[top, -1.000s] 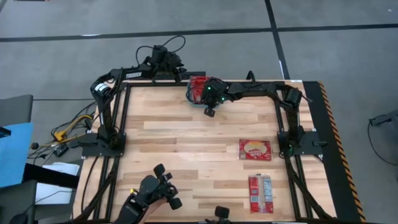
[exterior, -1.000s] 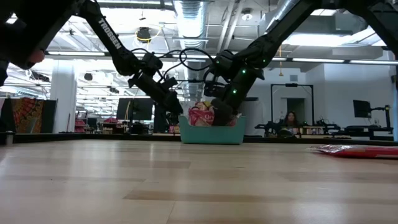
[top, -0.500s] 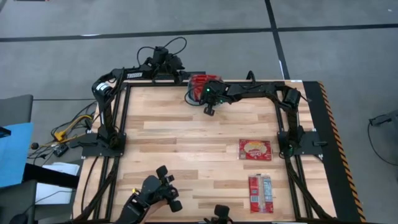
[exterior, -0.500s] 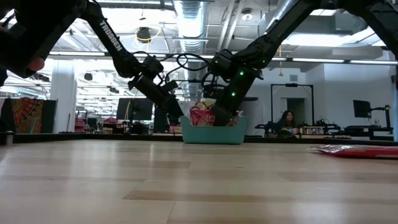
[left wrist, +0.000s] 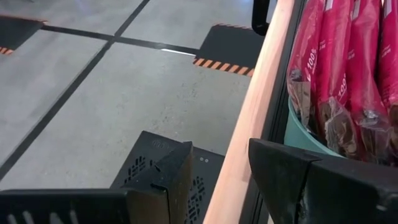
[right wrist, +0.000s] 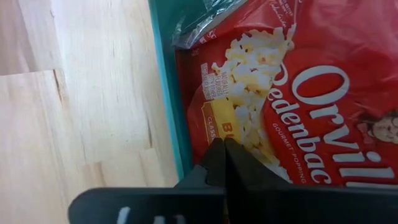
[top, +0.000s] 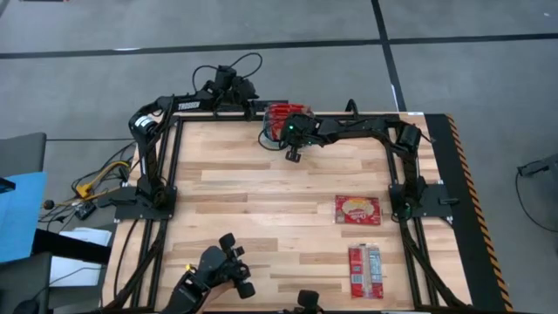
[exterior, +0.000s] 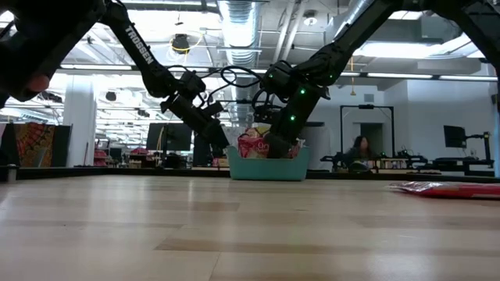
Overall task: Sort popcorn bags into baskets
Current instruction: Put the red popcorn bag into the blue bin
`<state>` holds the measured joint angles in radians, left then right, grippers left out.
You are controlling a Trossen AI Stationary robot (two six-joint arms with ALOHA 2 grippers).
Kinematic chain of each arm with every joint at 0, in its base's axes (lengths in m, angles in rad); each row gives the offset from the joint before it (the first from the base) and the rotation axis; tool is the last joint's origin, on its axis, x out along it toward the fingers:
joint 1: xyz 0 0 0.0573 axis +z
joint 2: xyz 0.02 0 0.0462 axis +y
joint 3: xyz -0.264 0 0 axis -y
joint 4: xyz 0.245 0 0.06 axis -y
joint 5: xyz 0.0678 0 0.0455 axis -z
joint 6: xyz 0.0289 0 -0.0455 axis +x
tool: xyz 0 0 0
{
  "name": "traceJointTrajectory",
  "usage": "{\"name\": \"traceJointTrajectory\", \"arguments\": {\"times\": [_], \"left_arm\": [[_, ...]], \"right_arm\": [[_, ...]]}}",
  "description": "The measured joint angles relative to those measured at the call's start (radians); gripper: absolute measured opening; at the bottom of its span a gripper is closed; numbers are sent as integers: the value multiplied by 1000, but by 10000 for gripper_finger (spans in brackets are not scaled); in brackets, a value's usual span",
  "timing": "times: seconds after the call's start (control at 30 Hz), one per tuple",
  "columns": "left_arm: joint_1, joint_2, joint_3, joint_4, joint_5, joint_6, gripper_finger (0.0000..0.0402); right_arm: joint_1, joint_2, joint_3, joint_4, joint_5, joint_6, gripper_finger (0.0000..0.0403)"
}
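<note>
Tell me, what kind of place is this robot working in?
Probably a large open lab or workshop: bare ceiling ducts, striped hazard tape on the concrete floor, and a person seated among workstations behind the wooden table.

We find the small teal plastic bin (top: 281,116) at the far edge of the wooden table (top: 261,227), near its middle, with red popcorn packets (right wrist: 298,93) standing packed inside it. Two more flat red packets lie on the table's right half: one (top: 357,209) toward the middle, the other (top: 365,270) nearer the front edge, just before the first.
</note>
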<state>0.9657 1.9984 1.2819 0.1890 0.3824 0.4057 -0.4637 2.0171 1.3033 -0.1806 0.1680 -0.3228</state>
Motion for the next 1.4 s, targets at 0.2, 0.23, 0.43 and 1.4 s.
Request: {"name": "traceJointTrajectory", "arguments": {"times": [0.2, 0.23, 0.43, 1.4], "left_arm": [[0, 0, 0, -12, 0, 1, 148], [0, 0, 0, -13, 0, 2, 148], [0, 0, 0, -23, 0, 0, 148], [0, -4, 0, -68, 15, -16, 148]], "right_arm": [[3, 0, 0, 2, 0, 14, 36], [3, 0, 0, 2, 0, 17, 39], [4, 0, 0, 2, -2, 26, 53], [45, -73, 0, -17, -14, -8, 173]]}}
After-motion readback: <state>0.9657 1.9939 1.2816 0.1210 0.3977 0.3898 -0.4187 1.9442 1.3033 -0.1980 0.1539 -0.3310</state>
